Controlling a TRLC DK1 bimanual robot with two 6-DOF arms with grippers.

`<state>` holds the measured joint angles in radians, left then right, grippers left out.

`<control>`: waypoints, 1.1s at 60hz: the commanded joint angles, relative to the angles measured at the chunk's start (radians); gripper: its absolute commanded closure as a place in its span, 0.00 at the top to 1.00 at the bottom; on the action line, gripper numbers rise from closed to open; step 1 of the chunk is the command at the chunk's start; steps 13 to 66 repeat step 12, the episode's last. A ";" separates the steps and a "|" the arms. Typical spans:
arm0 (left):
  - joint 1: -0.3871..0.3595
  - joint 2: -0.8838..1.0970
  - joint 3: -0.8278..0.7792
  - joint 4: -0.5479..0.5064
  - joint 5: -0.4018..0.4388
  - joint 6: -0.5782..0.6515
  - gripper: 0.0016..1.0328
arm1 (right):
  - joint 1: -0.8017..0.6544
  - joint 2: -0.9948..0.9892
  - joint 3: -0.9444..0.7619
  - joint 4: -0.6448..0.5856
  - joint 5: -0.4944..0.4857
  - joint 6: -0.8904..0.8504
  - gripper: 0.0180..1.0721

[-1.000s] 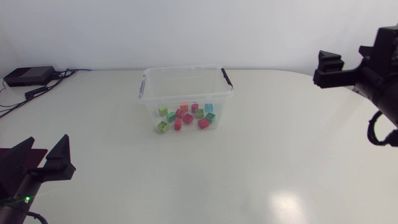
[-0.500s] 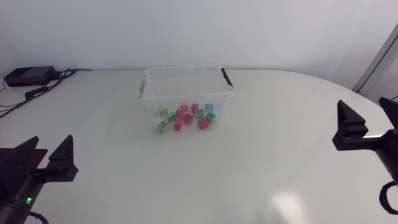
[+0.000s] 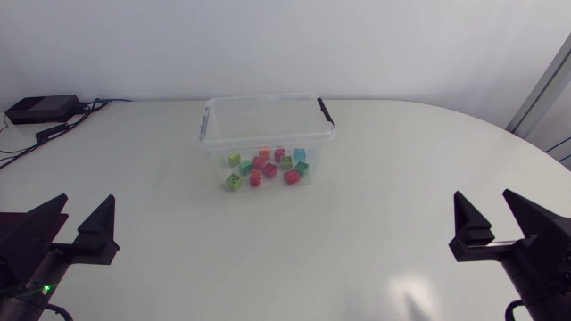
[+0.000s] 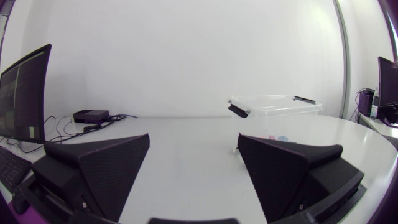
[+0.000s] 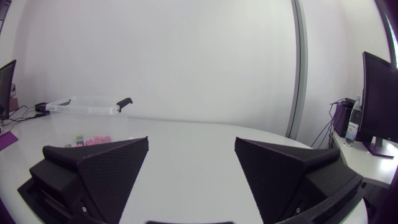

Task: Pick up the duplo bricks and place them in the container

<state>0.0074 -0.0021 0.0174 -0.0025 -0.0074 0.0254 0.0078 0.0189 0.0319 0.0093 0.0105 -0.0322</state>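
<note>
A clear plastic container (image 3: pixel 268 120) with black handle clips stands at the middle back of the white table. Several duplo bricks (image 3: pixel 265 166), red, green and blue, lie on its floor and show through the clear wall. My left gripper (image 3: pixel 85 205) hovers at the front left, open and empty, far from the container. My right gripper (image 3: pixel 484 200) hovers at the front right, also open and empty. In the left wrist view the container (image 4: pixel 273 106) stands well ahead of the open left gripper (image 4: pixel 194 140). The right wrist view has the container (image 5: pixel 84 106) and bricks (image 5: pixel 93 140) far ahead, off to one side of the open right gripper (image 5: pixel 191 143).
A black box (image 3: pixel 40 109) with cables (image 3: pixel 62 127) sits at the table's back left corner. The curved table edge (image 3: pixel 535 147) runs along the right side.
My right arm has swung down from the back right to the front right of the table. The left gripper shifted slightly. Container and bricks have not moved.
</note>
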 commanded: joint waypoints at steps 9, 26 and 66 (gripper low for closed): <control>-0.007 0.002 -0.017 0.002 0.007 -0.025 0.96 | -0.008 -0.019 -0.032 -0.009 -0.010 0.032 0.95; -0.007 0.002 -0.017 0.002 0.007 -0.025 0.96 | -0.008 -0.019 -0.032 -0.009 -0.010 0.032 0.95; -0.007 0.002 -0.017 0.002 0.007 -0.025 0.96 | -0.008 -0.019 -0.032 -0.009 -0.010 0.032 0.95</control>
